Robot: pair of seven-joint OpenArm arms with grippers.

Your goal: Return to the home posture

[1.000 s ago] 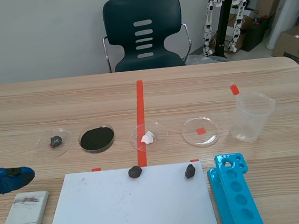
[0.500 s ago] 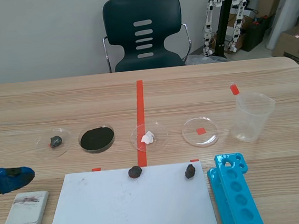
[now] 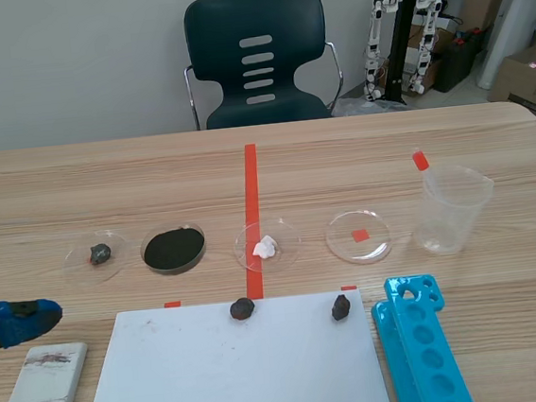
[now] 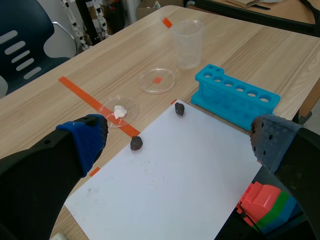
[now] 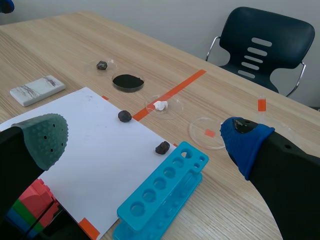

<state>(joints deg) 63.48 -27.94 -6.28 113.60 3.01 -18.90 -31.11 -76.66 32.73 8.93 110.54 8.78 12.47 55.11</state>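
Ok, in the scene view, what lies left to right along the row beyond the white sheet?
Grey stone, black powder, white lump (each in a dish), empty dish, clear cup.

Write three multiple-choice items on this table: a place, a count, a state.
1. Where is the white lump? A in the beaker; B in the blue rack; C in a clear dish on the tape line.
2. How many dark lumps lie on the white sheet? A two; B three; C five.
3. The left gripper is: A shut on a lump; B open, empty; C shut on the rack.
1 C: it rests in the dish over the tape. 2 A: both lie at the sheet's far edge. 3 B: its fingers stand wide apart.
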